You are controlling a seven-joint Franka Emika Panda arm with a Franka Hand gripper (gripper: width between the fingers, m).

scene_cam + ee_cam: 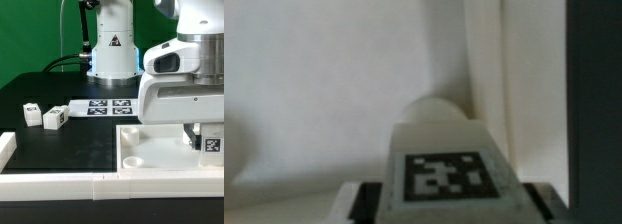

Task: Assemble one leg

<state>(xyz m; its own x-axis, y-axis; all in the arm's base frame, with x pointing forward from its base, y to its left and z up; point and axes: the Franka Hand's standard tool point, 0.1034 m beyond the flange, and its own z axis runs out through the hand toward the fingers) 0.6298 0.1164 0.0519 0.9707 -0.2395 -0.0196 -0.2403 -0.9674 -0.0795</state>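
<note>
My gripper (206, 138) hangs over the right part of the large white panel (160, 152) and is shut on a leg (212, 144), a small white block with a black-and-white tag. In the wrist view the leg (445, 160) sits between the two dark fingers (372, 201), its tag facing the camera, with the panel's white surface (331, 90) behind it. Whether the leg touches the panel cannot be told. Two more legs (32, 113) (53, 118) lie loose on the black table at the exterior view's left.
The marker board (106, 105) lies behind the panel at the table's middle. A white rim (60, 185) runs along the front edge and the left side. The robot's base (110, 50) stands at the back. The panel shows round sockets (136, 157).
</note>
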